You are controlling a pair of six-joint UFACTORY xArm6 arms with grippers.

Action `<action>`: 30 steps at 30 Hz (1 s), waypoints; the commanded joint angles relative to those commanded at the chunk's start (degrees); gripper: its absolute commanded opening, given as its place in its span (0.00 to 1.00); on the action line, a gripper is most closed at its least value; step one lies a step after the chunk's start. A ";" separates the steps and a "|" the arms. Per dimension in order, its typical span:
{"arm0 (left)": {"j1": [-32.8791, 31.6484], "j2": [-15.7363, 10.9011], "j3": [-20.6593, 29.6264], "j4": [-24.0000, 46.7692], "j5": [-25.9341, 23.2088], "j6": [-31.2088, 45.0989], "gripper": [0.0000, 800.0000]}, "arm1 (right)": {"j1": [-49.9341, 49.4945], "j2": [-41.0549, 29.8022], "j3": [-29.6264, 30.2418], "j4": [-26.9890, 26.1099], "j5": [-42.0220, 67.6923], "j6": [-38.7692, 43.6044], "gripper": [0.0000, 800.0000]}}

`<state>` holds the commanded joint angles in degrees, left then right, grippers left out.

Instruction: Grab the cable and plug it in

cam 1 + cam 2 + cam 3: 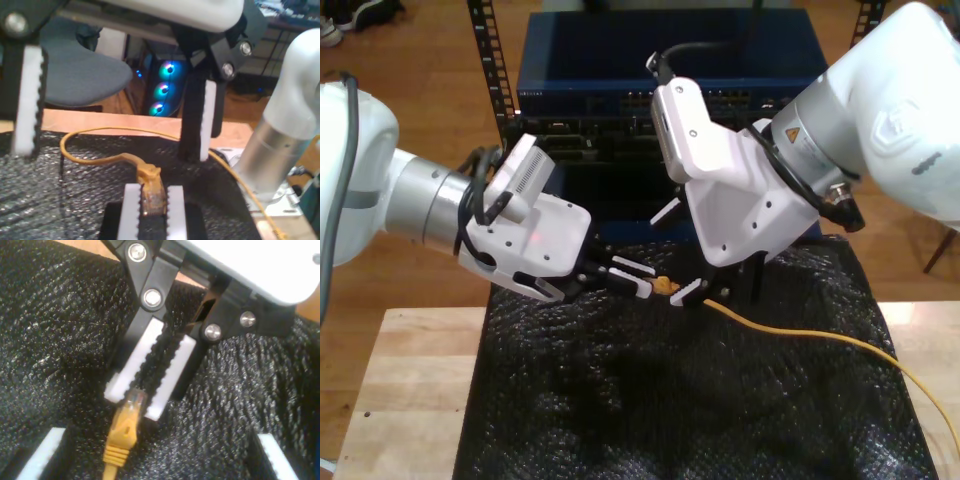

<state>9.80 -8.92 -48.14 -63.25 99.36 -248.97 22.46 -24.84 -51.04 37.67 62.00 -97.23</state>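
Observation:
The yellow cable (pixel 800 333) runs across the black mat from the exterior view's right edge, and in the first wrist view the cable (pixel 95 131) curls in a loop. Its clear plug (pixel 134 401) with a yellow boot sits pinched at the fingertips of my second gripper (pixel 135 402), which is shut on it. That second gripper (pixel 638 283) reaches in from the exterior view's left. My first gripper (pixel 115 150) is open wide, and one of its white pads (pixel 45 452) stands on each side of the plug (pixel 152 197). The first gripper (pixel 678 252) comes from the exterior view's right.
A black textured mat (pixel 650 400) covers a wooden table (pixel 410 390). Behind it stands a blue rack unit with rows of network ports (pixel 720 97). A grey chair (pixel 85 75) and a computer with lit fans (pixel 165 87) are beyond the table.

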 joint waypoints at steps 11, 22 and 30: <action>6.51 5.36 -0.09 -6.68 5.89 -2.99 0.01 | 0.35 -7.65 1.14 0.00 0.09 -0.26 1.00; 8.97 6.95 0.35 -11.08 13.01 -13.10 0.00 | 3.34 -11.34 4.04 0.00 -1.93 -3.34 1.00; 9.49 9.14 1.14 -13.89 18.55 -14.15 0.00 | 6.15 -13.10 5.89 0.00 -7.65 -4.31 1.00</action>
<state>19.30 0.22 -47.00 -77.14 117.91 -263.12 28.62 -37.93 -45.15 37.67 54.35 -101.54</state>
